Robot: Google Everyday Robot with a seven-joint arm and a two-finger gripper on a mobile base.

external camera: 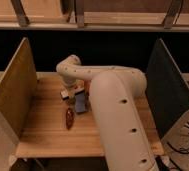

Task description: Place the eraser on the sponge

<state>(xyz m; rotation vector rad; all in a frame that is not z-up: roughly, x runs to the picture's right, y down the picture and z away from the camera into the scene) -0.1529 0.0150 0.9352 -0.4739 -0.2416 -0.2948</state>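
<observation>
My white arm reaches from the lower right, bends over the back of the wooden table (43, 135) and points down at its middle. The gripper (69, 91) hangs there, shut on the eraser (65, 93), a small block with a dark top and white sides held just above the tabletop. The sponge (80, 104), a flat blue pad, lies on the table right next to it, to the lower right. The arm doesn't cover the sponge's right edge.
A dark red elongated object (69, 118) lies in front of the sponge. Something orange (86, 88) peeks out beside the arm. A tan side panel (13, 92) walls the table on the left, a dark panel (167, 90) on the right.
</observation>
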